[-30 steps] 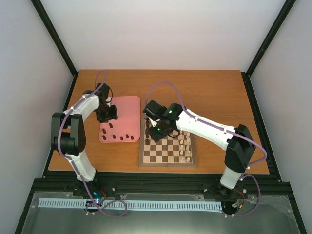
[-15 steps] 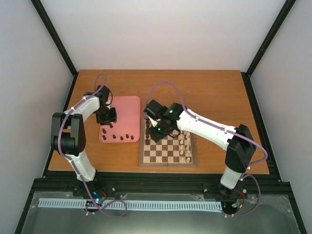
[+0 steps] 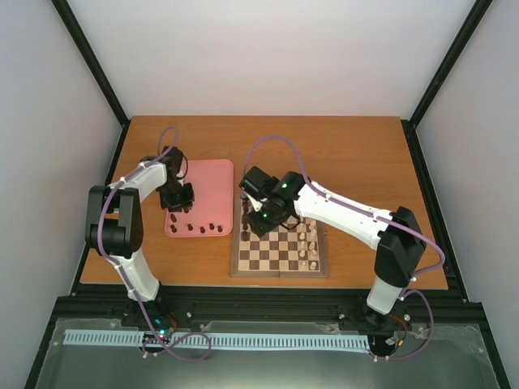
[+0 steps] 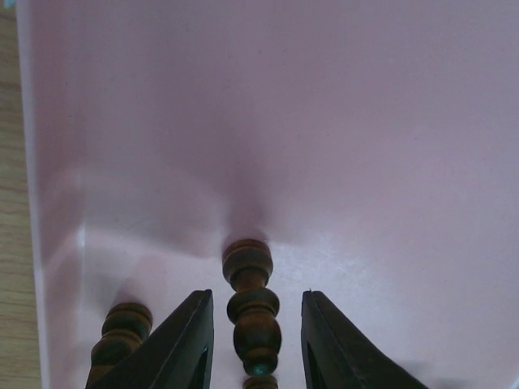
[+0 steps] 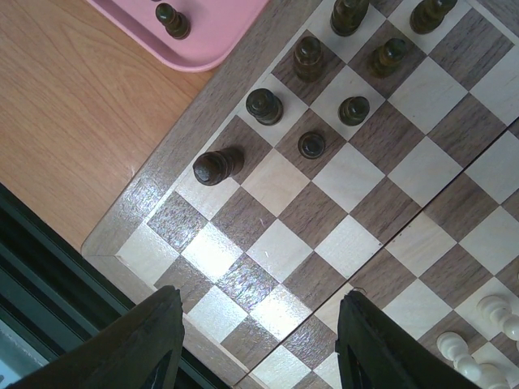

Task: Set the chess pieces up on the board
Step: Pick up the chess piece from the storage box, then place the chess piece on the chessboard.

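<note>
A dark brown chess piece (image 4: 253, 312) stands upright on the pink tray (image 4: 324, 121). My left gripper (image 4: 257, 293) straddles it, open, with a gap on either side of the piece. A second dark piece (image 4: 122, 324) stands just left of the left finger. More dark pieces (image 3: 199, 228) stand along the tray's near edge. The board (image 3: 280, 251) lies to the right of the tray. My right gripper (image 5: 258, 324) hovers open and empty over its left corner. Several dark pieces (image 5: 265, 105) stand on the board's far-left squares.
Cream-white pieces (image 5: 495, 312) stand along the board's right side (image 3: 308, 243). The tray's corner (image 5: 219, 24) with one dark piece (image 5: 172, 20) shows beside the board. Bare wooden table (image 3: 349, 154) lies behind both; black frame rails run along the near edge.
My left gripper's fingers have narrowed around the standing piece and the gripper has shifted slightly toward the tray's near side. The right arm has not moved.
</note>
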{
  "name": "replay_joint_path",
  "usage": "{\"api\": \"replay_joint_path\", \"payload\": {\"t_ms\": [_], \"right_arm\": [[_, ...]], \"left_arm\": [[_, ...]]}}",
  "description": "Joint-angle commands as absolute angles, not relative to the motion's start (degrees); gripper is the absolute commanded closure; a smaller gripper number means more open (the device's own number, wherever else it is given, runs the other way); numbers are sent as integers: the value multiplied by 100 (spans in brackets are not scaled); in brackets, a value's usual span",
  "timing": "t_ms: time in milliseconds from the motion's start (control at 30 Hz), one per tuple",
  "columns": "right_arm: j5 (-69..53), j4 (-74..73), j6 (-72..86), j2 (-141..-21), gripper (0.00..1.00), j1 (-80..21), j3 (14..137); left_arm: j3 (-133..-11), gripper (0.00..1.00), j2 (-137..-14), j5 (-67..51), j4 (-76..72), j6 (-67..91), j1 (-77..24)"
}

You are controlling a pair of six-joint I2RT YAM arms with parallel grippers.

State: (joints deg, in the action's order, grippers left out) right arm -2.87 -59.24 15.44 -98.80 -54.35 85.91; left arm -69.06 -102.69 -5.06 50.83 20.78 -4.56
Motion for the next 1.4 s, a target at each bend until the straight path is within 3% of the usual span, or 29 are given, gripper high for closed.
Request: {"api": "replay_joint_path", "payload": {"t_ms": [0,400,500,633,1200,1367], "right_arm": [[-324,-5854,1503,-9798,47,-5396,8519],[-329,-5832,1488,-9844,46,-5396,8521],[-302,-5836,1494,-9837,46,-5396,8526],[-323,-5843,1511,-9810,46,-5396,8467],[-281,-5486,1696,-9537,39,-5395,7801],[0,-5361,1711,-9478,29,-5379,7620]], "left_arm": [[-6882,68,-10281,-371,5049,2072,-452],[-6996,79,-10335,-349,5064,2055,-449],[-6967,91,-10358,-375,5041,2048,-450],[-6959,99,-10380,-408,5020,2050,-450],[-7855,99,-8775,-745,6307,2175,-629],[-7725,99,-8220,-971,6574,2541,-1344]]}}
